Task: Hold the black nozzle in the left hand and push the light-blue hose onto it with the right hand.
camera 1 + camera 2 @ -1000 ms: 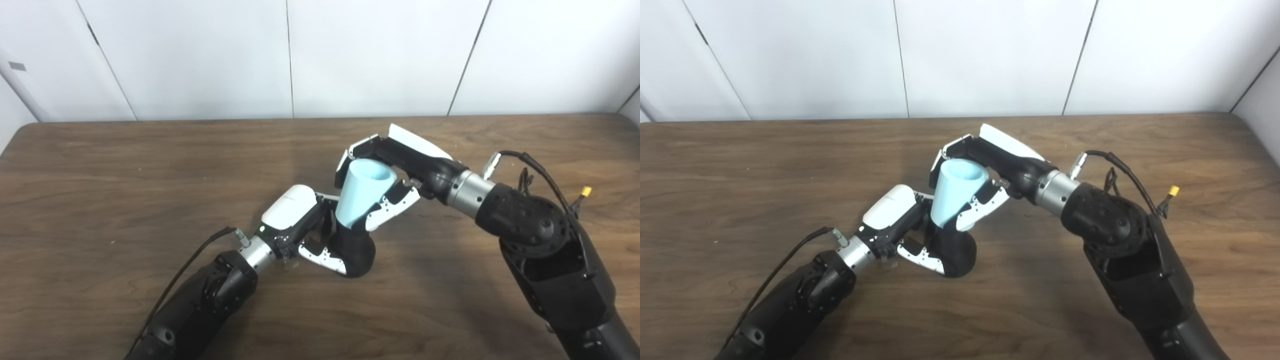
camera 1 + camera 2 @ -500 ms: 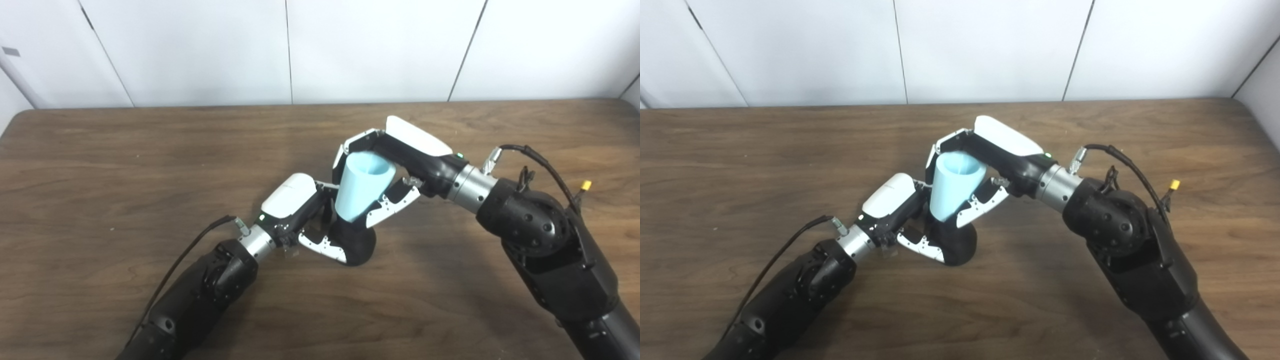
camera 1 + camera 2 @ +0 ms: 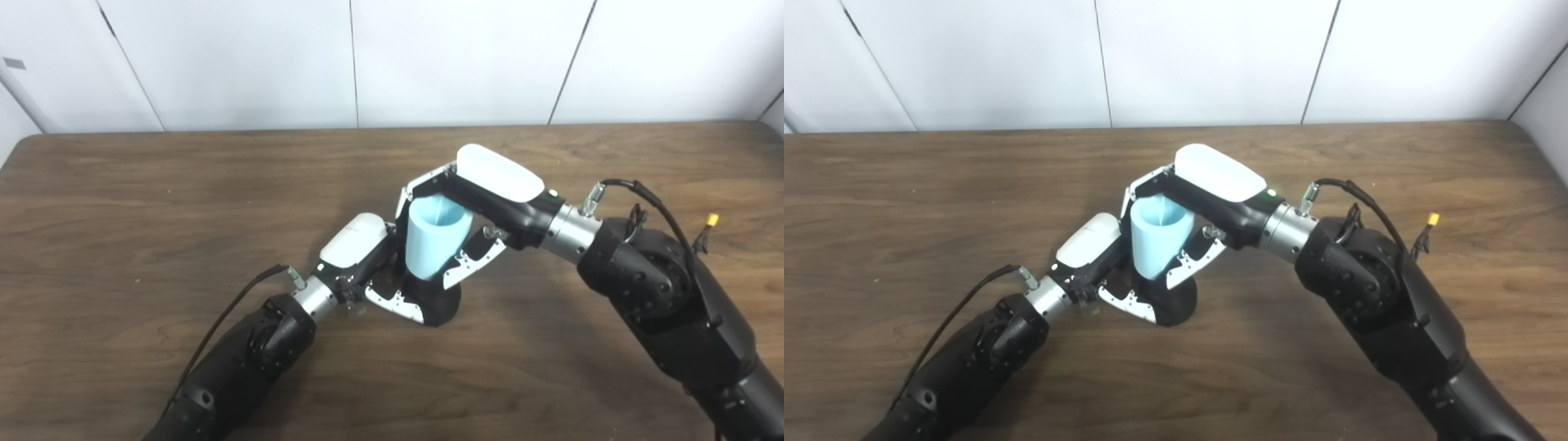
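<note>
The black nozzle (image 3: 436, 301) stands on the wooden table (image 3: 122, 202) near its middle. My left hand (image 3: 367, 269) is shut on its left side, thumb across the front. The light-blue hose (image 3: 433, 244), a short tapered tube with its open end up, sits nearly upright with its lower end on the nozzle's top. My right hand (image 3: 474, 208) is shut on the hose from above and the right, fingers wrapped round its far side and thumb at the front. The same shows in the right eye view: hose (image 3: 1156, 244), nozzle (image 3: 1173, 305).
Both forearms reach in from the bottom edge and meet at the table's middle. A white panelled wall (image 3: 367, 61) stands behind the table's far edge. Loose cables with a yellow plug (image 3: 710, 218) hang off my right forearm.
My right hand has moved left and down with the hose, tipping it from a lean to nearly upright on the nozzle. The camera shifted a little. The left hand stays put.
</note>
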`<move>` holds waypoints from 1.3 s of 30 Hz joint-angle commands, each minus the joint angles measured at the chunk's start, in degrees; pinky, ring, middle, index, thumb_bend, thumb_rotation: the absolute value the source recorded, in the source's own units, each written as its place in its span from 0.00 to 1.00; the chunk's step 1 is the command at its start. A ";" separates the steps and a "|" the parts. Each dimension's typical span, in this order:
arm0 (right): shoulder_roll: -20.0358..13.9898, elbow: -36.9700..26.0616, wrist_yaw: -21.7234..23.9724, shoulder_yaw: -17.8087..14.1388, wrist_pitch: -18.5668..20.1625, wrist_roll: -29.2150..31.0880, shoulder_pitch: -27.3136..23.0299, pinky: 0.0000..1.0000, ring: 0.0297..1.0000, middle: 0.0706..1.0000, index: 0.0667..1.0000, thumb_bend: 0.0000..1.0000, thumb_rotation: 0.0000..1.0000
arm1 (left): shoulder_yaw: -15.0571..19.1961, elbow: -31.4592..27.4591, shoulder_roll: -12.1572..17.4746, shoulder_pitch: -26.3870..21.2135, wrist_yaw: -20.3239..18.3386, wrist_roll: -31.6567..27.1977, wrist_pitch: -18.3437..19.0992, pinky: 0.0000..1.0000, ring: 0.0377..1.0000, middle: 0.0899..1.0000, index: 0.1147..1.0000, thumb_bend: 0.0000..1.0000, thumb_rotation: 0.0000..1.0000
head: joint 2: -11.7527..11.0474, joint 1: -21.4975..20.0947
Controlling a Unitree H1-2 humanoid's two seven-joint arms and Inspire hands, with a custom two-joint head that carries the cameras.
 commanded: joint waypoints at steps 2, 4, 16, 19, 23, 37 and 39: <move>-1.99 1.76 3.89 3.35 -4.18 -3.38 1.26 0.31 0.39 0.43 0.48 0.52 0.00 | -3.29 3.51 0.50 5.39 -7.04 2.24 3.50 0.27 0.35 0.38 0.45 0.50 0.00 | 0.18 0.12; -2.41 1.99 3.72 3.57 -5.24 -4.49 1.20 0.31 0.38 0.43 0.49 0.52 0.00 | -3.26 3.22 0.56 5.49 -7.31 2.17 3.76 0.27 0.35 0.38 0.46 0.50 0.00 | 0.25 0.09; -2.67 4.01 1.31 2.15 -10.04 -8.26 1.59 0.33 0.39 0.44 0.47 0.52 0.00 | -3.28 2.48 0.93 5.78 -8.13 2.19 4.41 0.25 0.34 0.38 0.45 0.50 0.00 | 0.56 0.02; -2.58 4.26 1.31 1.88 -9.96 -8.32 1.63 0.33 0.39 0.44 0.47 0.52 0.00 | -3.12 2.46 0.94 5.82 -8.00 1.98 4.30 0.26 0.34 0.38 0.46 0.50 0.00 | 0.59 -0.05; -1.60 4.65 0.54 0.86 -8.98 -6.72 2.34 0.33 0.39 0.44 0.47 0.52 0.00 | -3.08 2.45 1.07 5.74 -8.08 1.90 4.14 0.26 0.34 0.38 0.45 0.50 0.00 | 0.59 -0.19; 4.66 0.77 2.60 -2.43 10.30 -3.10 8.72 0.34 0.38 0.46 0.47 0.52 0.00 | -2.99 2.25 1.02 5.80 -7.89 1.64 4.14 0.26 0.34 0.39 0.46 0.50 0.00 | 0.84 -0.11; 4.74 0.87 2.36 -2.30 10.39 -2.54 9.11 0.34 0.38 0.46 0.47 0.52 0.00 | -2.96 2.10 1.03 5.82 -8.02 1.62 4.35 0.26 0.34 0.39 0.46 0.50 0.00 | 0.84 -0.11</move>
